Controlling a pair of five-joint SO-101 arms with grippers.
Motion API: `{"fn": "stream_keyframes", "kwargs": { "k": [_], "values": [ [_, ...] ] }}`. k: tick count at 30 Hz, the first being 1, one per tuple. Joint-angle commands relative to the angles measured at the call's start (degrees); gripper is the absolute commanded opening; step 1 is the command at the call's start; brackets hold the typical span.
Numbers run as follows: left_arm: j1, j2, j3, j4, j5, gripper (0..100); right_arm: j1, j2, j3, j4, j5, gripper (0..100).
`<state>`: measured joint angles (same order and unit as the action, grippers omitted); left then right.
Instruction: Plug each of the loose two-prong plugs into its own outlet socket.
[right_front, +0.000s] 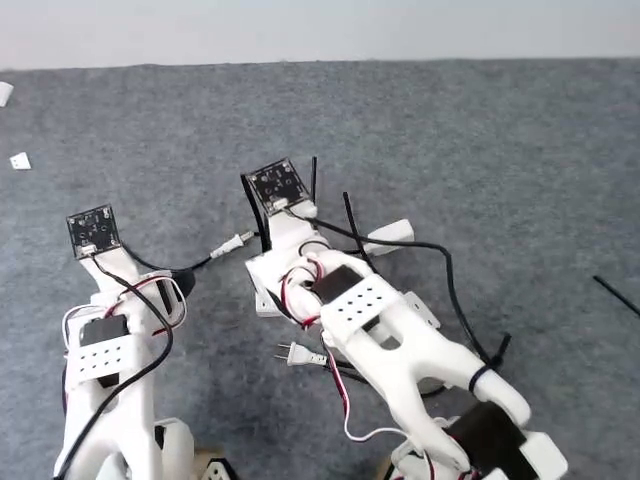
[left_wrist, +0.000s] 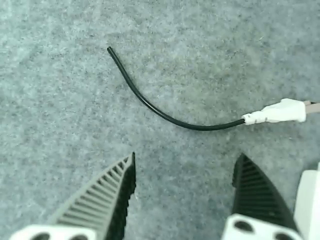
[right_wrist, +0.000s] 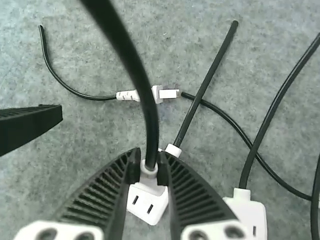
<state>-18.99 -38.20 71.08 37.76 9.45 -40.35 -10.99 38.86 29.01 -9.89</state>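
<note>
A white two-prong plug (left_wrist: 277, 112) on a curved black cord (left_wrist: 150, 105) lies on the grey carpet, beyond and to one side of my open left gripper (left_wrist: 187, 157), which holds nothing. The same plug (right_wrist: 150, 94) lies flat ahead of my right gripper (right_wrist: 148, 161). That gripper is shut on a white plug, where its thick black cord (right_wrist: 125, 65) comes out, above a white outlet socket. A second white socket (right_wrist: 247, 215) sits right beside it. From above, the first plug (right_front: 237, 243) lies between the arms, and another loose plug (right_front: 290, 353) lies beside the right arm.
Several black cords (right_wrist: 205, 90) cross the carpet around the right gripper. A white socket block (right_front: 390, 236) lies just right of the right arm's wrist. Small white scraps (right_front: 20, 160) sit at the far left. A thin black stick (right_front: 615, 292) lies at the right edge.
</note>
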Motion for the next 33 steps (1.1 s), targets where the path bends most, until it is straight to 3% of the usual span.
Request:
{"fn": "stream_keyframes", "kwargs": {
  "k": [1,33],
  "values": [
    [-0.2,-1.5,-0.3,-1.4,-0.6,29,1.6,0.0,-3.9,-1.0,-0.7,0.8],
    [-0.3,-1.5,-0.2,-1.2,-0.6,29,2.1,0.7,-3.7,-2.5,1.1,0.8]
  ]
}}
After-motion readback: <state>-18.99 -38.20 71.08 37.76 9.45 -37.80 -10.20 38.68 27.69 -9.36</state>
